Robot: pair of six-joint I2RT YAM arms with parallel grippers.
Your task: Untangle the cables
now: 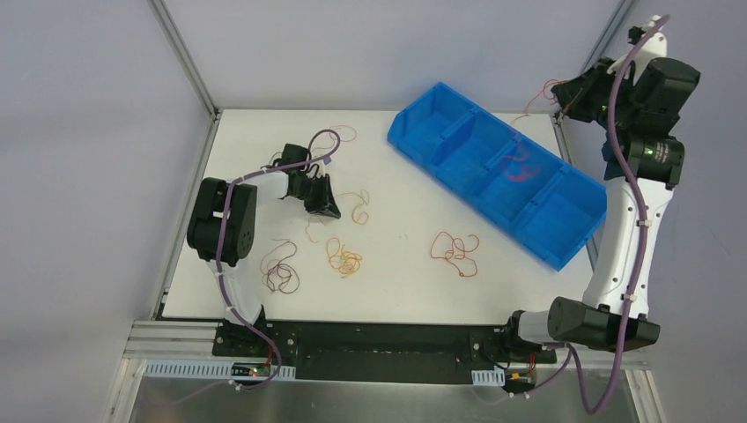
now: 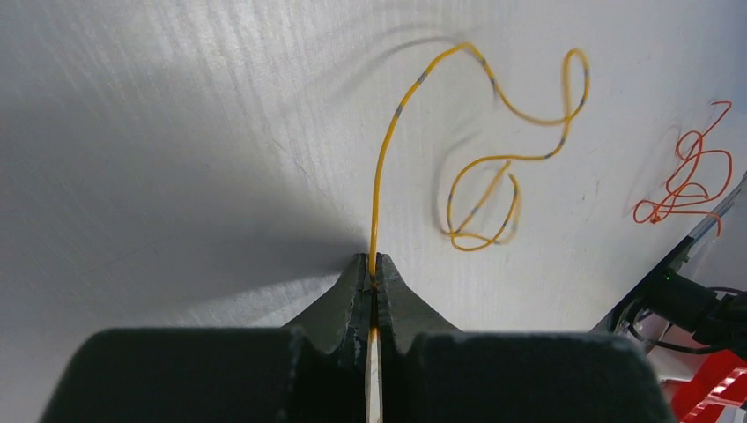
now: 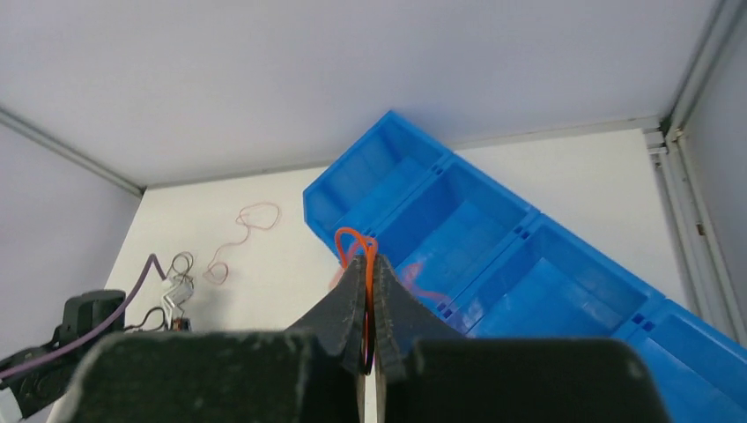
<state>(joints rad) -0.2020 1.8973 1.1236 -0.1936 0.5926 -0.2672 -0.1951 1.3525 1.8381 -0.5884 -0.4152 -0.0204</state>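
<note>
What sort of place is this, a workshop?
Probably a robotics lab test cell: a left arm and right arm mounted at a white table, metal frame posts around it, and a blue divided bin.

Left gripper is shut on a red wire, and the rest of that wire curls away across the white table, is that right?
Not quite: the left gripper is shut on a yellow wire, not red, as the left wrist view shows. The rest does curl away across the white table.
</note>
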